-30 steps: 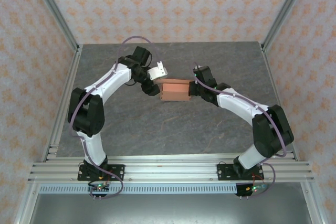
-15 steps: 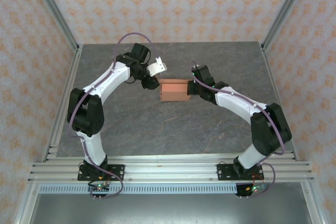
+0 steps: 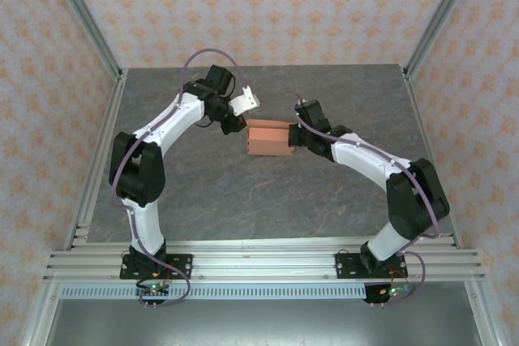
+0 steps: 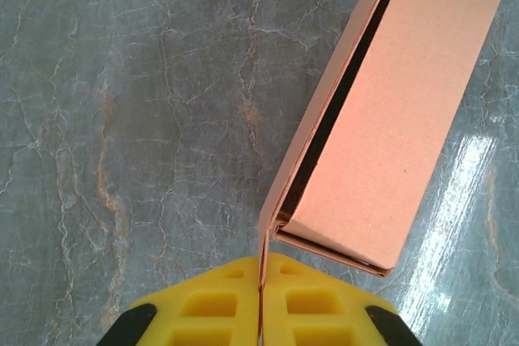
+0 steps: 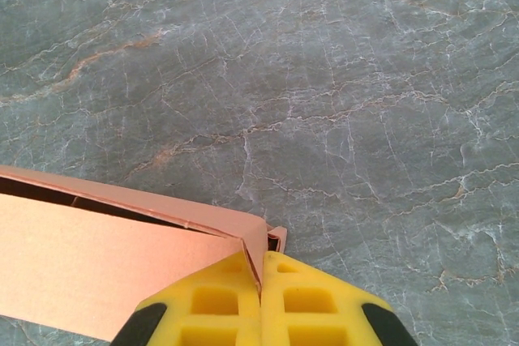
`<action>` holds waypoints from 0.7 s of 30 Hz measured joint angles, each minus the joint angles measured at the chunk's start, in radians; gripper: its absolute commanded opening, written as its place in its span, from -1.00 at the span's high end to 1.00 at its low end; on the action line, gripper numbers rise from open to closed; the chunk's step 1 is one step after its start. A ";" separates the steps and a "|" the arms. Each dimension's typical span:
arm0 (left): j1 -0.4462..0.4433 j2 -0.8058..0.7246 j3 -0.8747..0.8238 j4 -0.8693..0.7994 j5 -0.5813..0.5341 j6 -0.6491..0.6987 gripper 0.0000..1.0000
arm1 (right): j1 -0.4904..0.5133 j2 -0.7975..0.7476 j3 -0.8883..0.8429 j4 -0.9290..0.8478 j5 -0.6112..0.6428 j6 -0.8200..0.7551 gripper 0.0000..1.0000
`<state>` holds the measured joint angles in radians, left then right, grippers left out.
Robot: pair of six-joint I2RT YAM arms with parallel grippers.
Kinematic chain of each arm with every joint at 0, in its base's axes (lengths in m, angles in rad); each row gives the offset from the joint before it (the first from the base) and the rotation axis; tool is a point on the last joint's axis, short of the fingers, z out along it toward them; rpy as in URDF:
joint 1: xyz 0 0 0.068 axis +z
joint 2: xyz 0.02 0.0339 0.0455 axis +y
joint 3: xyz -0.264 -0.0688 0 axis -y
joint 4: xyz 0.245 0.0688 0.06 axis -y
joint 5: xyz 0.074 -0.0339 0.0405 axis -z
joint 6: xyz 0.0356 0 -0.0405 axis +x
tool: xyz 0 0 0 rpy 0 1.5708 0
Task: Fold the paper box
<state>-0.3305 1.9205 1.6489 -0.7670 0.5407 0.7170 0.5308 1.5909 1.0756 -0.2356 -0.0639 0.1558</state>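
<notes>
Wrist views: your left gripper [image 4: 261, 269] and right gripper [image 5: 261, 269] are each pinching a thin wall of the paper box [image 4: 405, 103]; probably light, crease-prone card, so hold near folds.

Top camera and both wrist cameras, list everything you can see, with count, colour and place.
paper box: one, salmon-orange, mid-table between the two grippers, a gap open along one long side.
table: one, grey marbled, under everything.
walls: three, pale with an orange pattern, at the left, far and right sides.
frame rail: one, silver, at the near edge, carrying both arm bases.
left gripper: one, yellow pads, shut on the box's thin side wall.
right gripper: one, yellow pads, shut on the box's corner.
</notes>
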 measured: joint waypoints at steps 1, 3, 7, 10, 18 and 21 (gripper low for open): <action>-0.001 0.000 0.000 0.001 -0.001 -0.011 0.96 | 0.002 0.000 0.000 -0.001 0.005 0.001 1.00; -0.003 0.000 0.000 0.002 -0.007 -0.045 0.97 | 0.009 0.001 0.000 -0.002 0.017 0.005 1.00; -0.014 0.000 -0.002 0.020 -0.046 -0.149 0.97 | 0.019 0.006 0.006 -0.005 0.036 0.027 1.00; -0.029 0.000 -0.002 0.030 -0.087 -0.237 0.97 | 0.027 0.012 0.012 -0.009 0.055 0.046 1.00; -0.065 0.000 -0.002 0.033 -0.186 -0.469 1.00 | 0.047 0.024 0.024 -0.014 0.091 0.087 1.00; -0.071 0.000 -0.002 0.037 -0.203 -0.552 1.00 | 0.051 0.024 0.024 -0.015 0.095 0.095 1.00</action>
<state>-0.4019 1.9205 1.6470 -0.7300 0.3378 0.1646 0.5819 1.6150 1.1000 -0.2504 0.0307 0.2512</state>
